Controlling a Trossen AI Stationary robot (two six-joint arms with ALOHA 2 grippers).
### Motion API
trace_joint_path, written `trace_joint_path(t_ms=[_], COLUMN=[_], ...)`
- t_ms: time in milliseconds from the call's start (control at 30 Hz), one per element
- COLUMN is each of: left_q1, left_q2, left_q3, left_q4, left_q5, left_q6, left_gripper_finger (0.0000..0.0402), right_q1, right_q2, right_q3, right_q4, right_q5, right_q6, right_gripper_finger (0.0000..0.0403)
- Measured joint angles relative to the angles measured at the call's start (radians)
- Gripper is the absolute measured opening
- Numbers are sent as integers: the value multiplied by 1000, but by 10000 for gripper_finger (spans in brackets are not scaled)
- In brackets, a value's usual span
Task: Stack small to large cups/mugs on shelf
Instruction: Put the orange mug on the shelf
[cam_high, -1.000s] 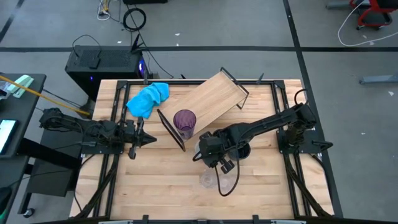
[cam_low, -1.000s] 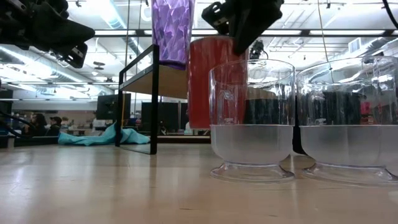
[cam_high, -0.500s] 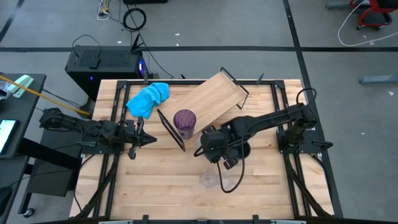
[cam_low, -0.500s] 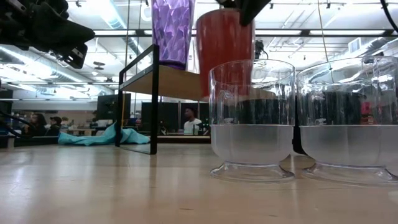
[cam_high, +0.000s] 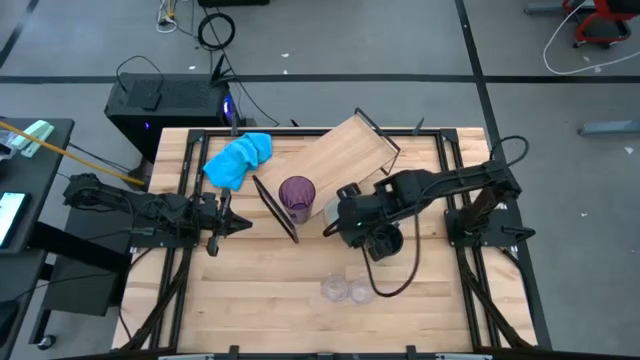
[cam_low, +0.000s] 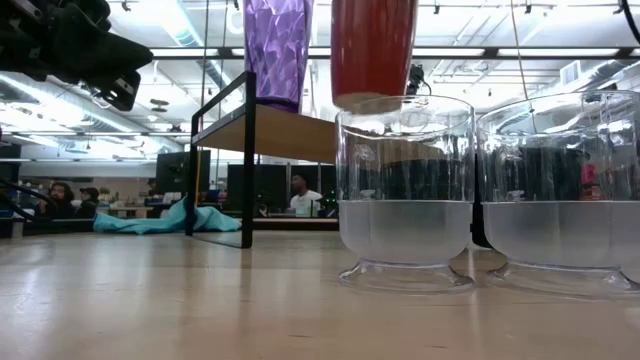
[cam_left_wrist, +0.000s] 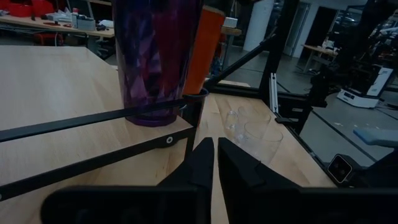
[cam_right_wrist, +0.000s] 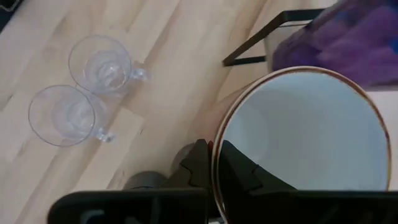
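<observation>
From above, the right end effector (cam_high: 352, 222) sits beside the near end of the shelf (cam_high: 345, 160), just right of the purple tumbler (cam_high: 297, 196) that stands on the board's lower corner. It carries a mug, mostly hidden under the arm here. The spot makes sense: the tumbler marks one end of the row, so the next cup belongs alongside it. Two clear glasses (cam_high: 343, 289) wait together on the bench (cam_high: 250, 300), well apart from the arm. The left end effector (cam_high: 228, 224) idles left of the shelf, fingers drawn nearly together on nothing. A blue cloth (cam_high: 238, 158) lies at the far left of the bench.

At bench height, a red mug (cam_low: 372, 50) hangs in the air, its base clear of the shelf board (cam_low: 290, 132) and close to the tumbler (cam_low: 277, 50); the glasses (cam_low: 405, 195) fill the foreground.

The left wrist camera looks past its narrow fingers (cam_left_wrist: 204, 165) at the tumbler (cam_left_wrist: 155, 59) on the shelf, with the red mug (cam_left_wrist: 203, 46) tilted just behind it.

The right wrist camera shows the fingers clamped over the rim of the mug (cam_right_wrist: 305, 137), white inside, one inside and one outside. The tumbler (cam_right_wrist: 354, 37) lies just beyond the rim, the glasses (cam_right_wrist: 81, 90) well off on the bench.
</observation>
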Motion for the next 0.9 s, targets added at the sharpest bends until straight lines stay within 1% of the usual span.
trace_joint_path(t_ms=[167, 400, 600, 767, 900], left_q1=[0, 0, 0, 0, 0], left_q2=[0, 0, 0, 0, 0], left_q3=[0, 0, 0, 0, 0], left_q4=[0, 0, 0, -2, -2], left_q5=[0, 0, 0, 0, 0], left_q6=[0, 0, -1, -1, -1], left_gripper_finger=[36, 29, 33, 39, 36], right_q1=[-12, -79, -132, -161, -178], right_q2=[-41, -31, -21, -21, -21], right_q3=[0, 0, -1, -1, -6], right_q4=[10, 22, 31, 68, 81], right_q5=[52, 54, 48, 18, 2], right_q6=[-1, -22, -55, -76, -89], right_gripper_finger=[18, 20, 20, 27, 29])
